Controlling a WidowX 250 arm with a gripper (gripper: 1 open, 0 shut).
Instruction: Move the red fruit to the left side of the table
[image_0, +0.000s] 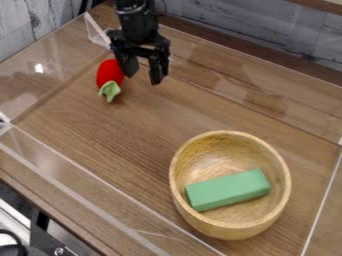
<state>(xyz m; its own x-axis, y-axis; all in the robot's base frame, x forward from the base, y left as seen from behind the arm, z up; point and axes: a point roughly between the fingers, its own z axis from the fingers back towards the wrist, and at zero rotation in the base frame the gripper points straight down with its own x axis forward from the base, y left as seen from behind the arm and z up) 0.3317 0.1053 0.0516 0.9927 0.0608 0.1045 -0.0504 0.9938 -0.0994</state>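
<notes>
Beside the red fruit (110, 74), wide-open empty hand (140, 72)

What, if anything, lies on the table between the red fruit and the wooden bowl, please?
Nothing: the camera view shows only bare table between the red fruit and the wooden bowl.

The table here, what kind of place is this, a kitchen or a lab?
Probably a lab test bench: the table is fenced by clear acrylic walls, a gripper hangs over it, and only toy props lie there, like the red fruit.
</notes>
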